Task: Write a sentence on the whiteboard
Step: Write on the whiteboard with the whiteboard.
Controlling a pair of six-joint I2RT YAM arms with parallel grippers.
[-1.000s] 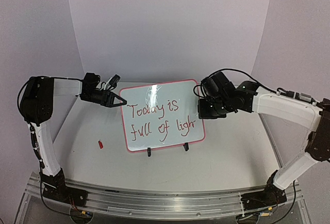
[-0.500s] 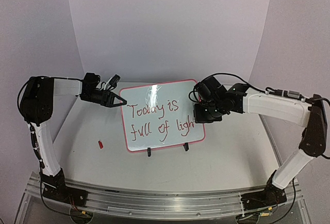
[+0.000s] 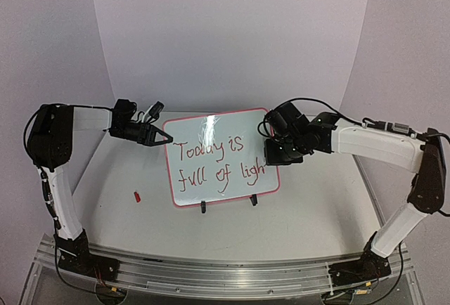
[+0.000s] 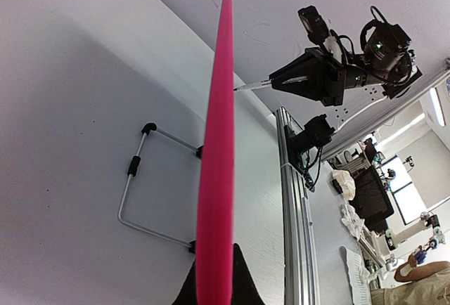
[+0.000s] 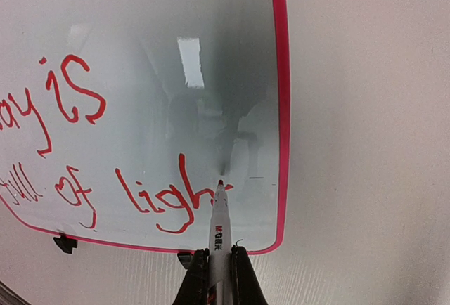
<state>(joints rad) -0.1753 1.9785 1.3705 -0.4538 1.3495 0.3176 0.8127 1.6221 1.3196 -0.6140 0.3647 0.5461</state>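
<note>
The whiteboard [image 3: 204,126] stands upright at the middle of the table [image 3: 302,206], reading "Today is full of ligh"; the final "t" likely wants a short, light downstroke kept inside the pink frame. The right end effector [image 5: 219,263] pinches the marker [image 5: 219,221], its tip at the surface past the "h", and the left end effector [image 3: 167,138] clamps the board's upper-left edge. Since a second ago the right arm has lowered slightly; the left is unchanged.

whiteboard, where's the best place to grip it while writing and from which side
Grip the whiteboard by its thin pink frame at the upper left edge, from the left, one finger on each face. It stands tilted on a wire stand, writing fills its face, and the right gripper works the marker at the right side.
</note>
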